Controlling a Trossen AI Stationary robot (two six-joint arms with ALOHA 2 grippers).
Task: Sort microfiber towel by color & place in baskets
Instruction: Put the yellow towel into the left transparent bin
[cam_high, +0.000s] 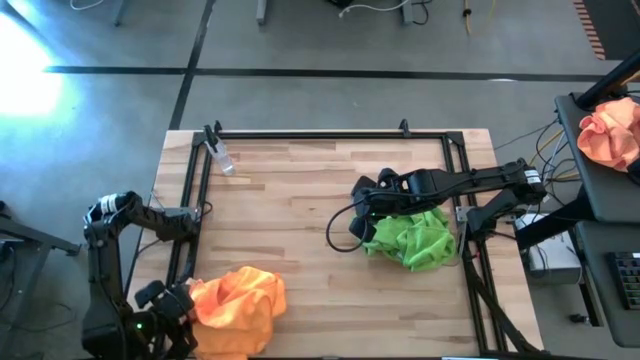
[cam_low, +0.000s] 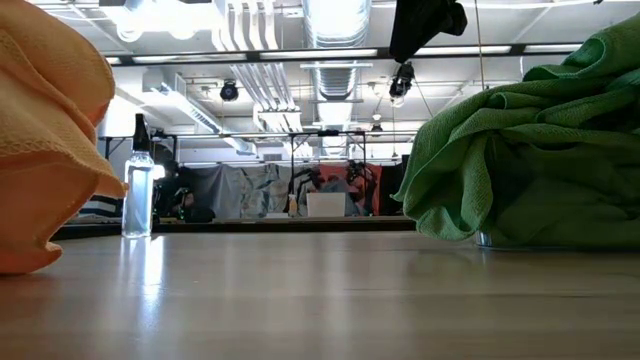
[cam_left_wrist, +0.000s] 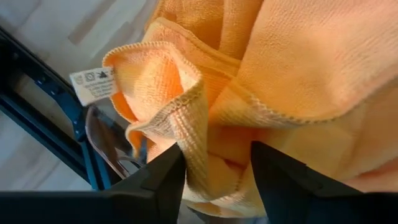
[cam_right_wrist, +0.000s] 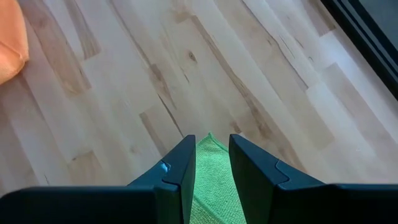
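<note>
Orange towels (cam_left_wrist: 292, 81) sit between the left tool's (cam_left_wrist: 214, 168) parted fingers; right tool (cam_right_wrist: 210, 163) apparently pinches green towel (cam_right_wrist: 211, 186).

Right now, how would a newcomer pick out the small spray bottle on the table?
Start at the wooden table and go to its far left corner, just inside the black frame. The spray bottle stands there alone: small and clear with a dark top, unlike the orange towels and green towels.

Overhead view straight down, low view level across tabletop (cam_low: 320, 300), wrist views close, all sharing towels
</note>
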